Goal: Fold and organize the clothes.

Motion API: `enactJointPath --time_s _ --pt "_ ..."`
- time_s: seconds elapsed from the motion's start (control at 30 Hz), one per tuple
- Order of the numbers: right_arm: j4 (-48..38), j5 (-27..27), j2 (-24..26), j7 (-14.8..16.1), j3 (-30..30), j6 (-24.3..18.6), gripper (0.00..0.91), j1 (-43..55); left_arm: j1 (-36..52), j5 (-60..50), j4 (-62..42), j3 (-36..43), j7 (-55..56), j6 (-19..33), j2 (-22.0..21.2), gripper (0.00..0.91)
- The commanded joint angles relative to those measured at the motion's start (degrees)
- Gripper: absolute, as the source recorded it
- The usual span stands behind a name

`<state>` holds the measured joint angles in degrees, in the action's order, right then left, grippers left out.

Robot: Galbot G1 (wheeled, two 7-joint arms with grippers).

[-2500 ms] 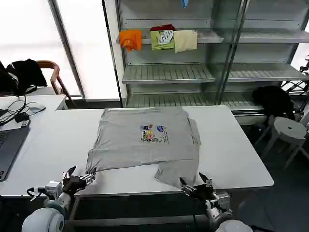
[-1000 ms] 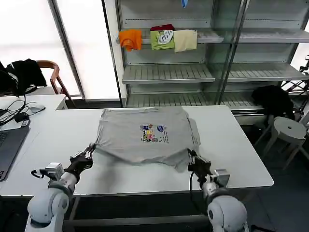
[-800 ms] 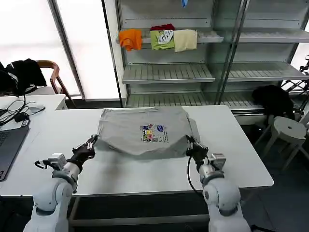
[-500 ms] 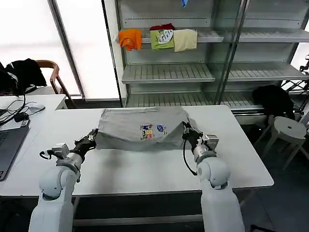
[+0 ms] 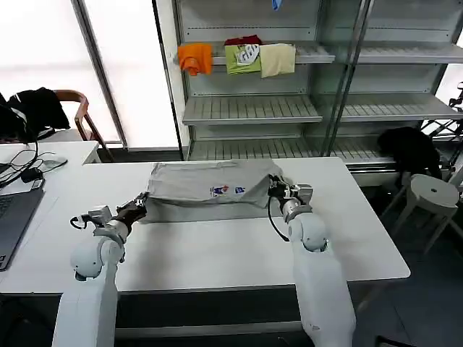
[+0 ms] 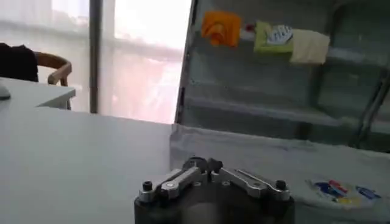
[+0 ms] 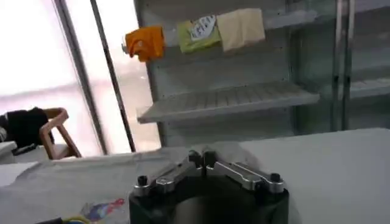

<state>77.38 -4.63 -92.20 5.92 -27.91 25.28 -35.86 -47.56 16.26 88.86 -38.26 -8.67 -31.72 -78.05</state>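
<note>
The light grey shirt [image 5: 195, 182] lies on the white table [image 5: 217, 249], doubled over away from me, with its small multicoloured chest print [image 5: 227, 190] showing at the near fold. My left gripper [image 5: 139, 204] is shut on the shirt's left near corner. My right gripper [image 5: 273, 188] is shut on the right near corner. In the left wrist view the gripper [image 6: 204, 164] has its tips together against the grey cloth [image 6: 274, 161]. The right wrist view shows the right gripper [image 7: 202, 157] the same way over the shirt [image 7: 67, 182].
Behind the table a metal shelf [image 5: 249, 110] carries folded orange [image 5: 196, 58], green [image 5: 243, 58] and cream [image 5: 278, 60] garments. A laptop [image 5: 13, 217] sits on the side table at left. A chair with a black garment [image 5: 36, 108] and a stool [image 5: 432, 191] flank the table.
Both grippers carried the shirt's near part away from me, up off the table. The shirt went from flat to folded in half.
</note>
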Motion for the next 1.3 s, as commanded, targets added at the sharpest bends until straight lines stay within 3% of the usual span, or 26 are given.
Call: enactJointPath --time_s 0.03,0.17,0.33,0.5,0.67,1.3 --pt "-5.6 2.2 -2.8 0.2 -0.2 -4.9 0.907 2.6 1.5 -1.8 -2.7 0.3 -0.3 1.1 -0.1 0.907" --pt "-5.7 0.2 -2.8 -1.0 -0.3 -7.7 0.907 3.9 1.4 -1.7 -1.4 0.2 -0.1 0.9 -0.1 0.907" --pt "-4.6 -0.8 -2.8 -1.9 -0.7 -7.0 0.907 4.5 0.7 -1.7 1.5 0.3 0.0 0.2 0.2 0.907" --pt "5.3 5.6 -0.5 0.3 1.2 2.0 0.907 -4.5 -2.4 -4.0 4.3 0.7 -0.1 -1.2 0.8 0.907" --pt "12.8 4.5 1.7 -0.1 0.3 7.8 0.907 -10.5 -5.4 -7.9 4.7 2.0 -0.4 -1.3 1.5 0.907" --pt "18.7 2.2 5.8 -2.3 -3.2 7.8 0.907 -18.3 -5.8 -9.3 3.6 2.1 0.5 -0.9 0.7 0.907"
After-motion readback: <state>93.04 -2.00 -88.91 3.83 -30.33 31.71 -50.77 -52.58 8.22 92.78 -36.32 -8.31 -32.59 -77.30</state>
